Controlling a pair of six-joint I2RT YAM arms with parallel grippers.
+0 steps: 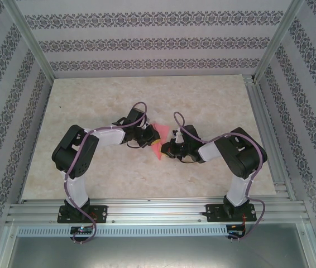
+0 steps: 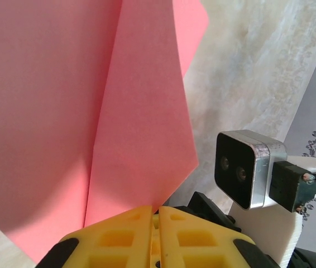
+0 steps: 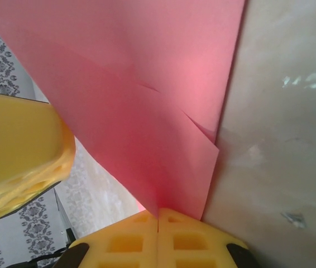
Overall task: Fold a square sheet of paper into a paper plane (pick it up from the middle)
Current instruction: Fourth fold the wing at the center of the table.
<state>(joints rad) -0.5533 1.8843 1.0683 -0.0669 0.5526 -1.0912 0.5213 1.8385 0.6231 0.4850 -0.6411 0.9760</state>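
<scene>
In the view from above, the two arms are reaching toward each other over the middle of the marble-patterned table (image 1: pixel 147 95), and the pink paper (image 1: pixel 157 140) is sitting just between their tips, raised off the surface as far as I can tell. The paper is already folded in part: several layers are lying over each other, with straight creases running toward one narrow end. The left gripper (image 2: pixel 158 212) is clenching the paper. In its wrist view the two yellow fingers are pressing together with no gap, and the lower edge of the paper is going in between them while the sheet is spreading upward and to the left. The right gripper (image 3: pixel 158 215) is also clenching the paper. Its yellow fingers are meeting tightly, and the folded layers are rising from between them like a fan. In the right wrist view, one yellow finger (image 3: pixel 18 151) of the left gripper is showing at the left, just beside the paper. In the left wrist view, the silver and black wrist camera (image 2: pixel 247 167) of the right arm is standing near the paper's right edge. Patterned walls (image 1: pixel 147 44) are surrounding the table.
</scene>
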